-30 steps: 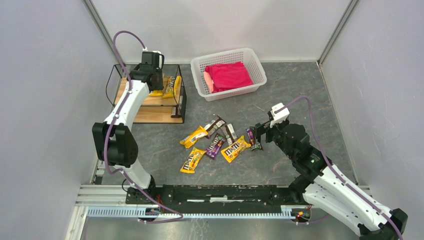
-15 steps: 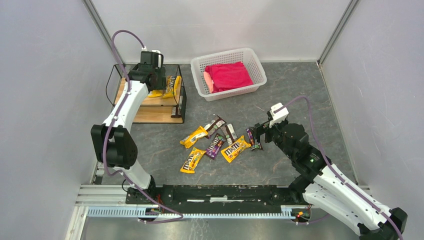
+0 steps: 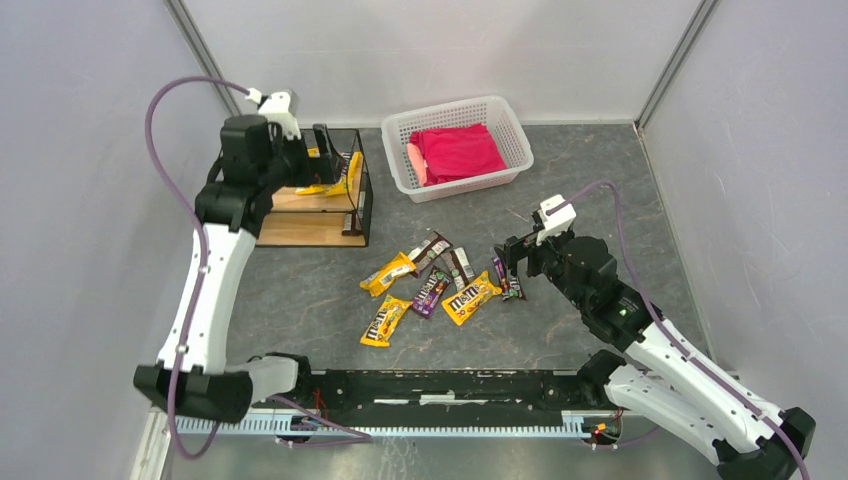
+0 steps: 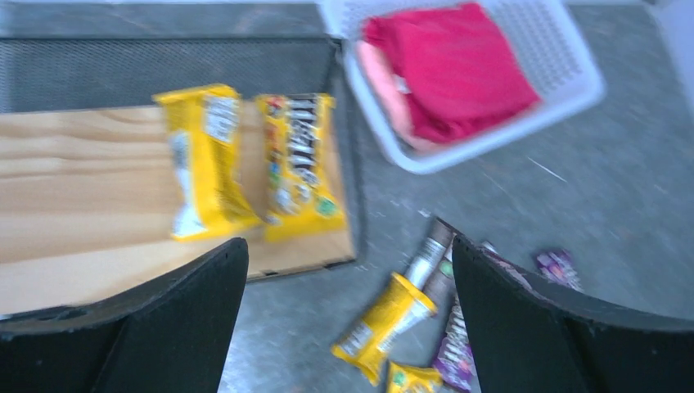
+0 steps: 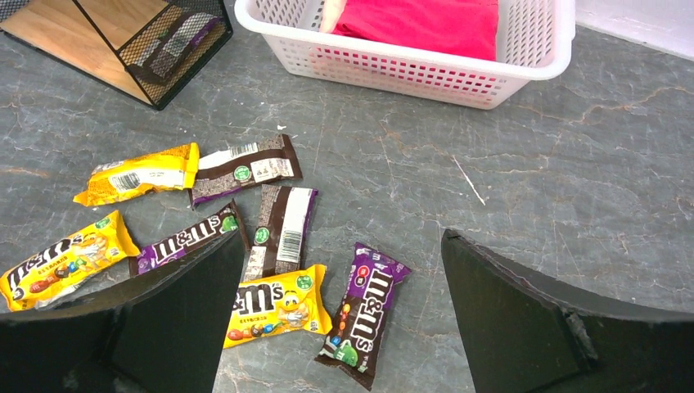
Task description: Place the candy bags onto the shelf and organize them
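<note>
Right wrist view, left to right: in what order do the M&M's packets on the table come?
yellow M&M's packet → purple M&M's packet → second yellow M&M's packet → dark purple M&M's packet

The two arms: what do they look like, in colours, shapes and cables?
The left arm and right arm have white shells on the long links and black joints. A purple cable loops off each wrist and runs along the arm. A small white camera block sits on each wrist. The left pincer and right pincer each have two broad, matt black fingers.
</note>
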{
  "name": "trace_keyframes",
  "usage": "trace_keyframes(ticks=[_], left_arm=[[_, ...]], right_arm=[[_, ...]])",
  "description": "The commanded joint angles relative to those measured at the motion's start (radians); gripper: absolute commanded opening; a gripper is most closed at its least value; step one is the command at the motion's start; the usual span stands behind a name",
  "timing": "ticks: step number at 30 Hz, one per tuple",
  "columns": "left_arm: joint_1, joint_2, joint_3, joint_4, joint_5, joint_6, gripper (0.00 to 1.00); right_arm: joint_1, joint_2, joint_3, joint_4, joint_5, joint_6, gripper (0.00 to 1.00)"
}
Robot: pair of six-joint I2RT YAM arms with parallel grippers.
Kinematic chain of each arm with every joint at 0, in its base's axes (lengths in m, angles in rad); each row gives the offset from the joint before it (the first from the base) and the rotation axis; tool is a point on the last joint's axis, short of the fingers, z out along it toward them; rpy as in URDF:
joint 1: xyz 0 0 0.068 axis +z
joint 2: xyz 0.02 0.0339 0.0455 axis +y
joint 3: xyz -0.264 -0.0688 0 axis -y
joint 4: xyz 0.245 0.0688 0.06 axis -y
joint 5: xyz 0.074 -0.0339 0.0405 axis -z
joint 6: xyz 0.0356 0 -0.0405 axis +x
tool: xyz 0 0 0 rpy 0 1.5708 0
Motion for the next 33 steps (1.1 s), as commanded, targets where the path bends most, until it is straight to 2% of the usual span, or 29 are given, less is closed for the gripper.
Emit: trace_keyframes(ticks=[1,4,9,12,15,18,20,24,29,33], left_arm=[[-0.003,-0.109,-0.163,0.077,0.380,-0.115,1.00],[-0.085,-0.148,-0.291,0.132,0.426,-0.190,1.00],[-0.531,-0.135,-0.451,0.171,0.194,-0.266,1.00],[-0.696,-0.128,-0.539,0.221,0.105,-0.341,1.00],[-0.790,-0.134,-0.601,0.198,-0.050,-0.395,0.99],[-0.799,-0.131,-0.636,0.097,-0.223,-0.465,1.00],[-0.798,-0.119,-0.654,0.050,-0.288,-0.488,1.00],[-0.779,-0.054,-0.671,0.013,-0.330,-0.513,1.00],[-0.666,0.004,-0.726,0.001,-0.307,-0.546,1.00],[-0.658,0.022,-0.747,0.009,-0.304,-0.573,1.00]], right_arm=[[-0.002,0.015,0.066,0.029,0.018,0.003,0.98],[-0.001,0.032,0.073,0.027,0.029,0.018,0.98],[-0.001,0.050,0.073,0.030,0.031,0.078,0.98],[-0.002,0.049,0.066,0.027,0.029,0.113,0.98],[-0.003,0.045,0.053,0.017,0.036,0.141,0.98],[-0.001,0.039,0.042,0.000,0.045,0.165,0.98],[-0.002,0.031,0.036,-0.008,0.050,0.175,0.98],[-0.002,0.012,0.021,-0.008,0.066,0.192,0.98],[-0.003,-0.002,0.019,-0.016,0.077,0.182,0.98],[-0.002,-0.013,0.012,-0.017,0.105,0.148,0.98]])
